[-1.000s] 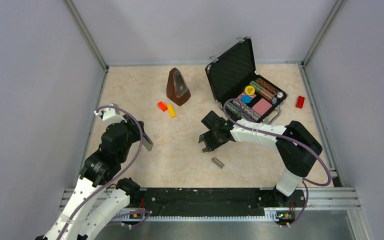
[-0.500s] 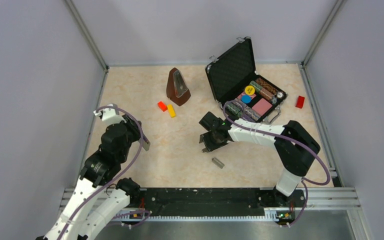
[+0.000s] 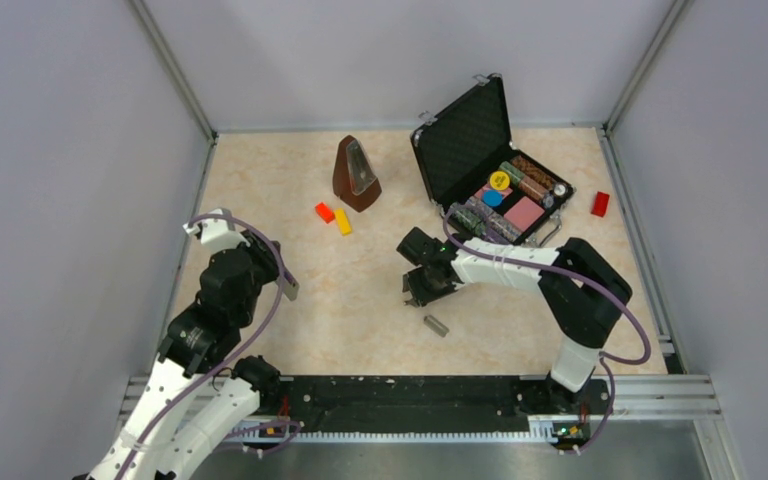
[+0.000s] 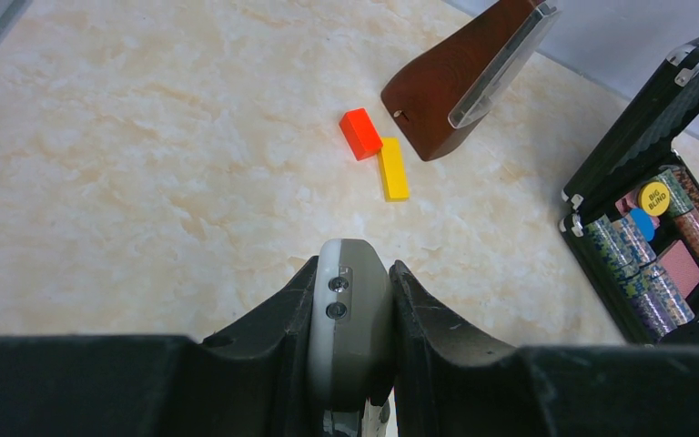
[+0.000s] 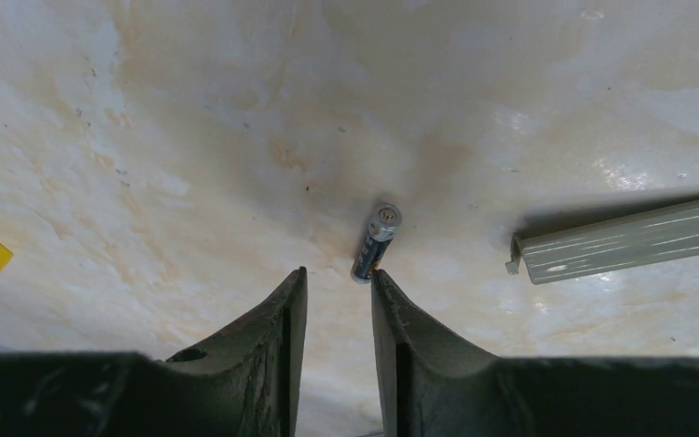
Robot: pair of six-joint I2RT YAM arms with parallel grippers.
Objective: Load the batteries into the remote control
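My left gripper (image 4: 353,273) is shut on the remote control (image 4: 350,319), held edge-on so its white front half and grey back half show between the fingers. From above, the remote control (image 3: 288,282) sticks out of the left gripper (image 3: 278,275) over the left side of the table. A small bluish battery (image 5: 375,244) lies on the table just beyond my right fingertip (image 5: 378,278). My right gripper (image 5: 339,273) is low over the table, jaws apart with nothing between them. The right gripper (image 3: 422,288) hides the battery in the top view.
A flat grey cover piece (image 5: 628,248) lies right of the battery, and the cover piece (image 3: 436,325) shows near the right gripper. A brown metronome (image 3: 356,175), red block (image 3: 324,212), yellow block (image 3: 343,222), open black case (image 3: 490,170) and another red block (image 3: 600,203) stand farther back.
The right gripper has shifted slightly left and nearer over the battery, its jaws a little narrower. The left arm has drawn the remote slightly back to the left.
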